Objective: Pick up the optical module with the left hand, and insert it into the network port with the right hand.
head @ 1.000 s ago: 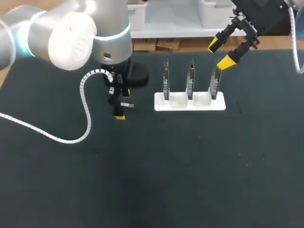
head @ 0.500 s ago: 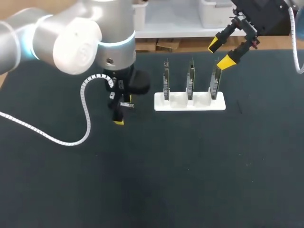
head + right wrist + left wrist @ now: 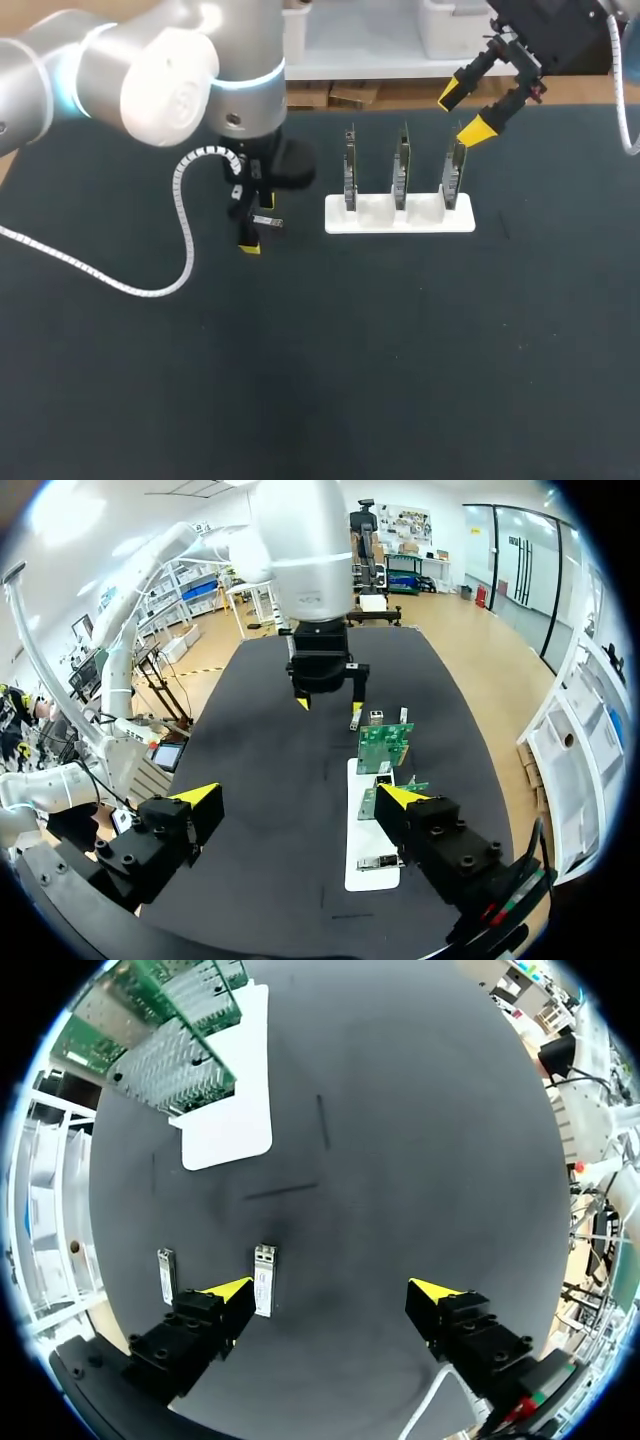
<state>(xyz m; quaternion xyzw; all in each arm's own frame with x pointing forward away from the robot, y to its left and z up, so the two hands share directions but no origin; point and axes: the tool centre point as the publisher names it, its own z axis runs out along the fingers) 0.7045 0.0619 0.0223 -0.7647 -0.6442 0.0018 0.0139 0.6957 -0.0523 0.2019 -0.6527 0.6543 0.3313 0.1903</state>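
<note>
left arm point(image 3: 160, 80): low, jaws open | right arm point(image 3: 545, 30): raised, jaws open

Broad black matte tabletop point(image 3: 420, 380), evenly lit, with faint scuff marks.

Left gripper point(image 3: 330, 1295) spread over bare mat point(image 3: 400, 350) — one module point(image 3: 264, 1278) just inside one tip, a second point(image 3: 165, 1273) outside it. White stand point(image 3: 400, 222) with three upright boards point(image 3: 401, 165) blocks the right side — right gripper point(image 3: 462, 112) hangs by its end board.
</note>
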